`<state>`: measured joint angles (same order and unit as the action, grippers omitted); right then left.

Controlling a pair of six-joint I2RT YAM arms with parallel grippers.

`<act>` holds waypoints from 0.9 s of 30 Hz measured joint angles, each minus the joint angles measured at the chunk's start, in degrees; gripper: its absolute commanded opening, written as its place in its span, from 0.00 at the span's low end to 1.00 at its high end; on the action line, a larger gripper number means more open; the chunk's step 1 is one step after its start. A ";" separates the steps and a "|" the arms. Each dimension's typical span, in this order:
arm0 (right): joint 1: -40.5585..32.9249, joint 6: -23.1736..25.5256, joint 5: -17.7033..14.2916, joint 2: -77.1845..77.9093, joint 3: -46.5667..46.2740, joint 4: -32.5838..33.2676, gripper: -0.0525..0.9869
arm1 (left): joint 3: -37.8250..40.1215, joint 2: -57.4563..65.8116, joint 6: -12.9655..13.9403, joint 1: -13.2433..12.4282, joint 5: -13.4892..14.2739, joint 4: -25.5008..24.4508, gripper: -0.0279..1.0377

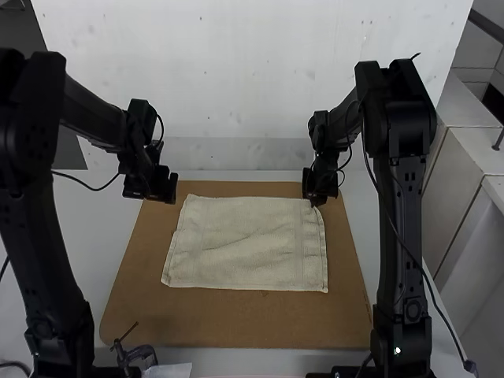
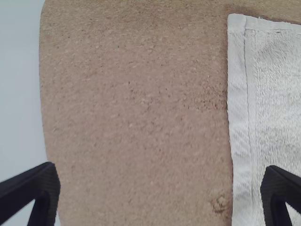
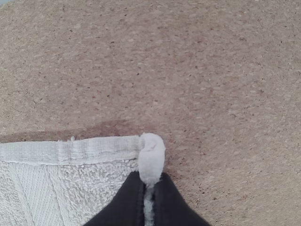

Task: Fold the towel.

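Before me, the towel (image 1: 246, 244) is lying on the board (image 1: 236, 323). From its middle, my left gripper (image 1: 169, 190) is hovering toward ten o'clock, my right gripper (image 1: 315, 201) is gripping the two-o'clock corner.

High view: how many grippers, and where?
2. The left gripper is open at the far left corner of the brown board; the right gripper is pinching the far right corner of the towel.
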<state>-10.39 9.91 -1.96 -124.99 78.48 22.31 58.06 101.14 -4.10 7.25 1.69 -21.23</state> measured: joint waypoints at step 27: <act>-0.48 -0.07 -1.55 0.74 -2.23 -3.04 0.06 | 31.56 29.00 -6.10 1.66 -5.31 -13.25 0.10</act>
<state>-10.87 9.85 -3.51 -124.25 76.25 19.27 89.62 130.15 -10.20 8.91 -3.62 -34.48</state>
